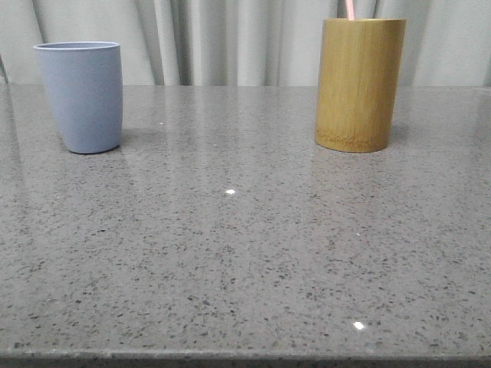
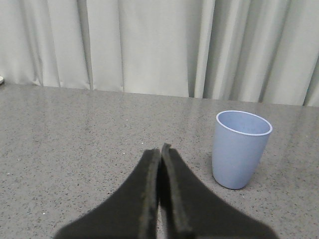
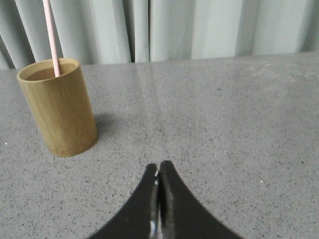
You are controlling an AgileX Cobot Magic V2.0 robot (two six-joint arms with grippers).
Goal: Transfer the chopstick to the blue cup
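Grey-blue and matte, the blue cup stands upright at the far left of the speckled stone table on my front feed, near the back edge, with pale curtains hanging behind it. From my left wrist camera I see the same cup, its mouth open and nothing inside that I can make out, and the left gripper sits low over the bare tabletop with its two black fingers pressed together, nothing between them, well apart from the cup. Moving across the middle of the table, I see only a couple of small bright glints on the stone. At the far right of the front feed stands the bamboo cylinder, taller than the cup and yellow-brown, with the pale pink chopstick poking up out of its mouth. My right wrist camera shows that chopstick standing in the bamboo holder, leaning against its rim. The right gripper has its fingers closed on each other and empty, above open tabletop and clear of the cylinder.
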